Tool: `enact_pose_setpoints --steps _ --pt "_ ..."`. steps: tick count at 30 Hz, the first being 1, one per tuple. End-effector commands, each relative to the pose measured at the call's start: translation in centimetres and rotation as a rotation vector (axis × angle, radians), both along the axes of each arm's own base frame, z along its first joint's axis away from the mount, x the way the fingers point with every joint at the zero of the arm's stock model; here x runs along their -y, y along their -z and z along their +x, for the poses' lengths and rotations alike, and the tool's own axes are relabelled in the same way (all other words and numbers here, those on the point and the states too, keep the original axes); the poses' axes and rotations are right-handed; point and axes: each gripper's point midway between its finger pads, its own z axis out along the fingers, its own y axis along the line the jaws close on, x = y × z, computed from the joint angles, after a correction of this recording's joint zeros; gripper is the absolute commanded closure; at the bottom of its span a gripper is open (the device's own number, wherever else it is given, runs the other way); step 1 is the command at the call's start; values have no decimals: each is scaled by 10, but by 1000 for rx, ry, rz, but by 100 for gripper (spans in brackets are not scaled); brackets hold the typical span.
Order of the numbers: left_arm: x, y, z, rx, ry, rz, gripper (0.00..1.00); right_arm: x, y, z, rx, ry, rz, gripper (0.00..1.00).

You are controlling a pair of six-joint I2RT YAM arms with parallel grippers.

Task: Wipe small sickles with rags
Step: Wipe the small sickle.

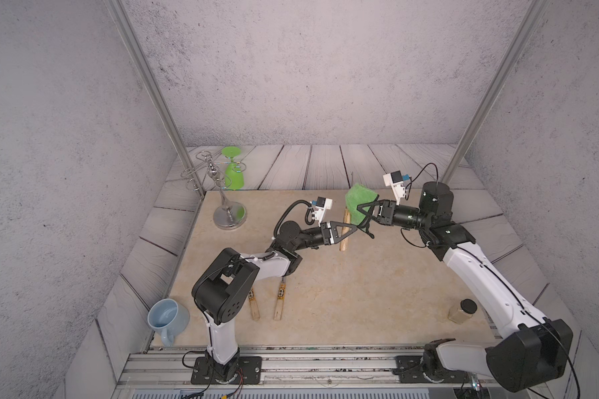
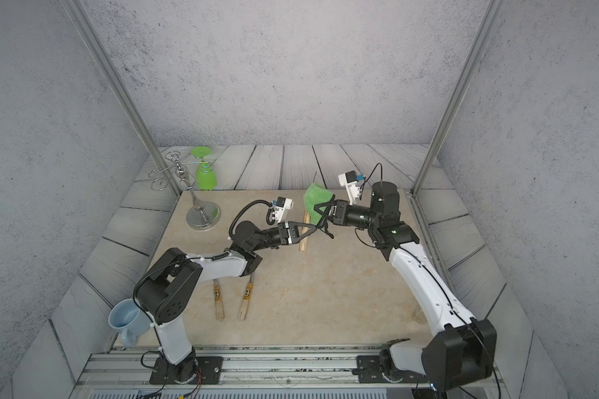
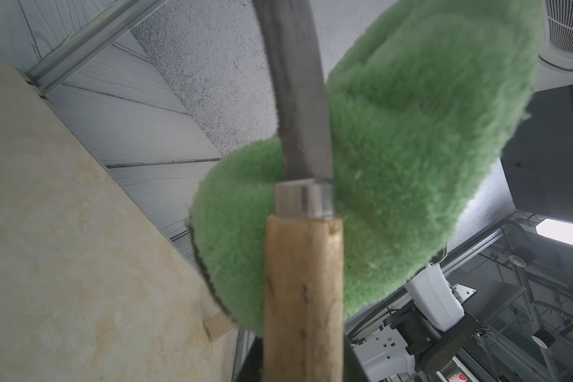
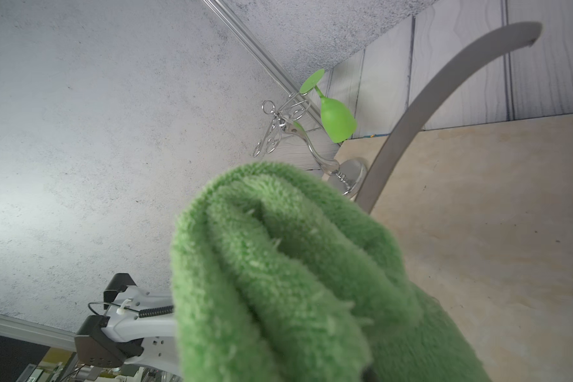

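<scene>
Wiping is under way on one of three tools. The left gripper (image 1: pixel 352 229) is clamped tight on the pale wooden handle of the plain-handled small sickle (image 1: pixel 343 240). The sickle appears held clear of the beige table mat (image 1: pixel 360 293) toward its far middle, with its curved grey metal blade (image 3: pixel 300 99) pointing up. The right gripper (image 1: pixel 363 216) is closed firmly on the folded bright green fuzzy rag (image 1: pixel 357 197), which is pressed against that blade just above the handle. Two banded sickles (image 1: pixel 279 302), pale handles with dark-orange labels, lie side by side on the mat near the left arm's base, their blades hidden beneath the arm. I judge they are left to do, though nothing shows whether they are clean. Only the top views show those two. The left wrist view alone shows green pile on both sides of the blade's root, touching the metal collar (image 3: pixel 303 201). The right wrist view alone shows the blade's long curve rising past the rag to its tip, uncovered, so most of this blade seems yet unwiped.
</scene>
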Motion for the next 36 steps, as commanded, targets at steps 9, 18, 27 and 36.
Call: enact_pose_setpoints --steps 9,18,27,36 --pt "-16 7 -55 43 46 7 100 72 18 53 -26 325 -233 87" --pt "2 4 -88 51 94 -8 100 58 30 90 -67 259 -202 86" --pt "19 4 -100 52 140 -12 100 45 30 89 -58 183 -134 86" --pt "27 0 -91 61 133 -26 100 28 6 55 -22 53 -10 86"
